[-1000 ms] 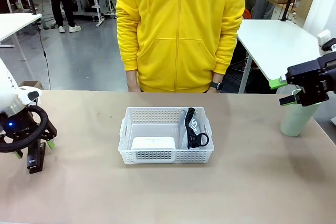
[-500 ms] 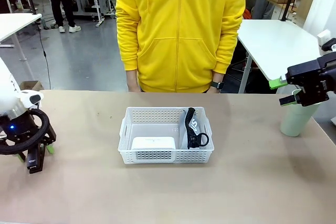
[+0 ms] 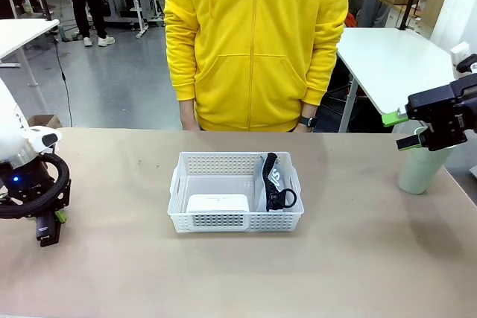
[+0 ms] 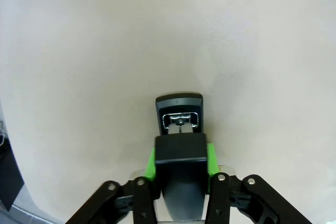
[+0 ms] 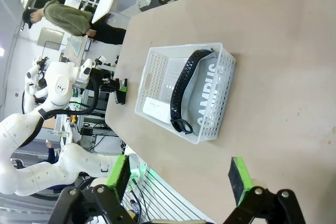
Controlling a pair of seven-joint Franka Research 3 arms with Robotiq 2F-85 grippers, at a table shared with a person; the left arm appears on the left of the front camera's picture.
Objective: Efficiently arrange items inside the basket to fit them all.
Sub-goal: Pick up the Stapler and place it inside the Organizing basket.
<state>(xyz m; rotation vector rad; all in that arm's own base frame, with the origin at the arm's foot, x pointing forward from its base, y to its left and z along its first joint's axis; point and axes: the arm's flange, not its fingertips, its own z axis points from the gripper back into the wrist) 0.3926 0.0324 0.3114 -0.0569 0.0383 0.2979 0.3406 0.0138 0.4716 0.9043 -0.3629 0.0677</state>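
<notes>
The white lattice basket (image 3: pixel 235 217) stands mid-table. Inside it, a white rounded device (image 3: pixel 218 203) lies at the front left and the grey "CAMPUS" pouch (image 3: pixel 274 179) stands on edge along the right wall. At the table's left, my left gripper (image 3: pixel 49 223) is shut on the dark stapler (image 3: pixel 48 230), which rests on the table. In the left wrist view the green pads (image 4: pixel 211 158) press both sides of the stapler (image 4: pixel 179 113). At the far right, my right gripper (image 3: pixel 402 130) hangs open just above the pale green cup (image 3: pixel 421 173). The right wrist view shows the basket (image 5: pixel 155 69), the pouch (image 5: pixel 205 98) and open fingers (image 5: pixel 239 178).
A person in a yellow hoodie (image 3: pixel 255 42) stands at the far edge behind the basket, hands low by the table edge. A white side table (image 3: pixel 387 61) stands beyond the right corner. Bare tabletop (image 3: pixel 134 258) lies between the stapler and the basket.
My left gripper has closed its jaws on the stapler and moved slightly down. The right arm, basket and its contents have not moved.
</notes>
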